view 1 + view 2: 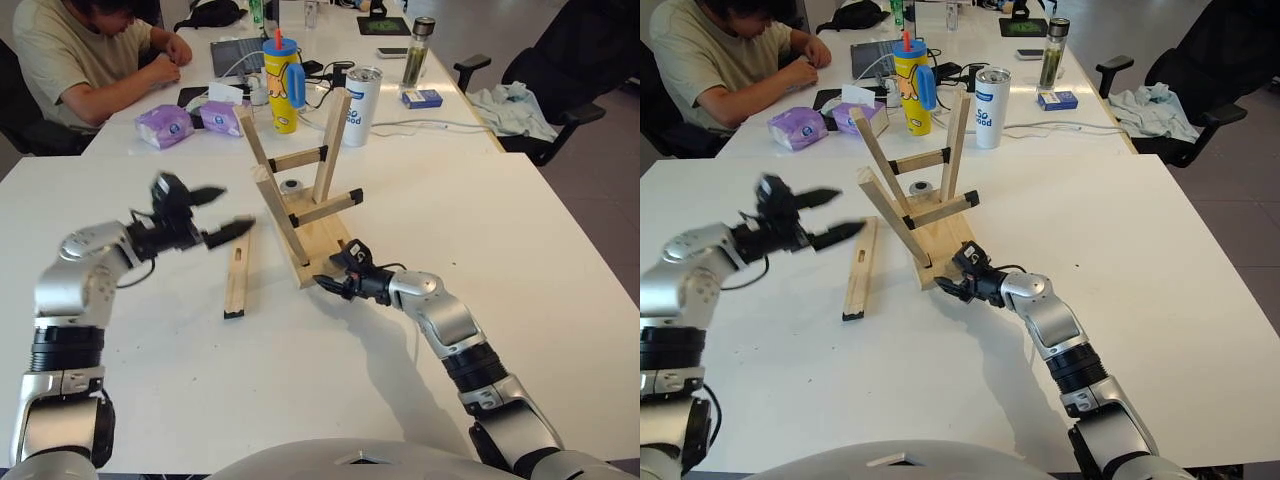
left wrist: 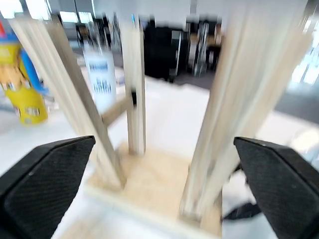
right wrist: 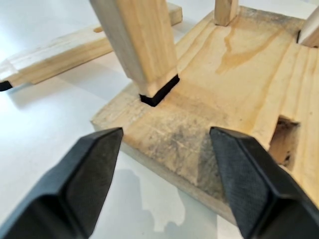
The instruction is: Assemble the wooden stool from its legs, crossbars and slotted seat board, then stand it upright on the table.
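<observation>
Partly assembled — three legs slotted into seat board, fourth leg loose on the surface (unfitted), left end effector and right end effector both apart, empty.

Dark lettering on white tumbler; other print too small.
</observation>
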{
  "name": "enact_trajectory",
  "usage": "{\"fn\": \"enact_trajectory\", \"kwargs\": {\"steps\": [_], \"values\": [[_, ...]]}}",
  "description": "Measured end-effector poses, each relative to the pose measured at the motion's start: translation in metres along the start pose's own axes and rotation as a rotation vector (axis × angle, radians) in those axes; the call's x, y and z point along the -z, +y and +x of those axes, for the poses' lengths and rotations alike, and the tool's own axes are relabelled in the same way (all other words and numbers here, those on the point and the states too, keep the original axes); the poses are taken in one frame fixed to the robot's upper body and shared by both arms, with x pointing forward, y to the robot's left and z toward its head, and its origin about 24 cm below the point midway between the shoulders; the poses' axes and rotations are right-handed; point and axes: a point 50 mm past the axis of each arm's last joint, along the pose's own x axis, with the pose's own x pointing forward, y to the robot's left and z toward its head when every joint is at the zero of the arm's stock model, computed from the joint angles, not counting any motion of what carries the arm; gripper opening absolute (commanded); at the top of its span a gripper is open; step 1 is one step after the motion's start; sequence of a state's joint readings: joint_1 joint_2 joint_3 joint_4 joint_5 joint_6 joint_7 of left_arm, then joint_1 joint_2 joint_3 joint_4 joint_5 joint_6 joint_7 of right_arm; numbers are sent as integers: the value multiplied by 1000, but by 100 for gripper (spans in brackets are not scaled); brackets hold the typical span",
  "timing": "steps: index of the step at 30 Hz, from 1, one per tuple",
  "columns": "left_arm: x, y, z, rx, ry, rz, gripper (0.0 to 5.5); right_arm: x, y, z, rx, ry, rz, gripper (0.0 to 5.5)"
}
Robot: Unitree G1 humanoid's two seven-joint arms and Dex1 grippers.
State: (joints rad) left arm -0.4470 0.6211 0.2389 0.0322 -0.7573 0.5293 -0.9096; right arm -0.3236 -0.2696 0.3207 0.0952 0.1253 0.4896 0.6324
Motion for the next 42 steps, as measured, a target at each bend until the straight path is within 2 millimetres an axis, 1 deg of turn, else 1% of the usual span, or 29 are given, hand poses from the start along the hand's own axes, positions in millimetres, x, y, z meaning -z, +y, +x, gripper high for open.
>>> {"fn": "enact_trajectory", "kwargs": {"steps": [2, 4, 6, 7, 8, 9, 10, 11, 12, 13, 14, 19, 20, 22, 24, 27, 28, 29, 31, 32, 33, 34, 35, 36, 37, 38, 39, 40, 42], "values": [[-36, -4, 9, 5, -221, -45, 515, 1, 0, 0, 0, 0, 0, 326], [-84, -15, 21, 22, -454, -53, 515, 3, 0, 1, 0, 5, 4, 326], [-129, -37, 34, 51, -628, -24, 515, 5, 0, 2, -4, 12, 5, 326], [-143, -49, 42, 64, -651, 10, 515, 5, 0, 3, -5, 13, 3, 326], [-141, -57, 53, 64, -599, 44, 515, 6, 0, 3, -5, 13, 3, 326], [-127, -56, 65, 33, -506, 49, 515, 4, -1, 3, -3, 6, -1, 326], [-103, -52, 77, -19, -375, 48, 515, 3, -1, 3, -2, -1, -4, 326], [-73, -47, 87, -66, -238, 32, 515, 1, 0, 3, -5, -11, -10, 326], [-46, -44, 93, -104, -121, 25, 515, 1, 1, 4, -7, -17, -13, 326], [-8, -45, 97, -133, 24, 5, 515, 1, 1, 4, -8, -14, -13, 326], [-2, -49, 99, -130, 29, 30, 515, 2, 1, 4, -5, -10, -12, 326], [14, -82, 100, -14, 72, 139, 515, 5, 1, 6, -3, -2, -2, 326], [14, -83, 99, -13, 80, 162, 515, 6, 2, 6, -3, -1, -1, 326], [14, -83, 98, -18, 85, 185, 515, 8, 3, 7, 0, 6, 2, 326], [10, -77, 98, -44, 68, 175, 515, 8, 4, 8, 1, 9, 3, 326], [0, -55, 97, -159, 53, 162, 515, 7, 4, 9, -1, 5, 3, 326], [-13, -45, 94, -214, 4, 151, 515, 6, 5, 10, -3, 0, 0, 326], [-30, -42, 93, -234, -71, 156, 515, 5, 5, 10, -4, -2, -2, 326], [-70, -41, 87, -251, -264, 167, 515, 5, 5, 10, -5, -1, -2, 326], [-90, -39, 81, -278, -367, 192, 515, 5, 5, 11, -5, -1, -1, 326], [-98, -37, 76, -302, -404, 209, 515, 5, 5, 11, -6, -1, 1, 326], [-101, -30, 68, -378, -407, 255, 515, 6, 5, 11, -8, -1, 5, 326], [-95, -18, 58, -496, -346, 306, 515, 5, 6, 12, -10, -2, 12, 326], [-83, -5, 48, -605, -267, 321, 515, 5, 7, 11, -11, -5, 22, 326], [-62, 7, 33, -728, -157, 335, 515, 4, 8, 10, -15, -13, 48, 326], [-48, 12, 25, -778, -96, 328, 515, 3, 9, 10, -19, -19, 61, 326], [-27, 15, 14, -837, -6, 322, 515, 1, 12, 8, -25, -43, 83, 326], [-6, 14, 3, -877, 72, 305, 515, 2, 14, 6, -20, -73, 102, 326], [38, -4, -16, -921, 222, 259, 515, 9, 16, -4, 14, -131, 141, 326]]}}
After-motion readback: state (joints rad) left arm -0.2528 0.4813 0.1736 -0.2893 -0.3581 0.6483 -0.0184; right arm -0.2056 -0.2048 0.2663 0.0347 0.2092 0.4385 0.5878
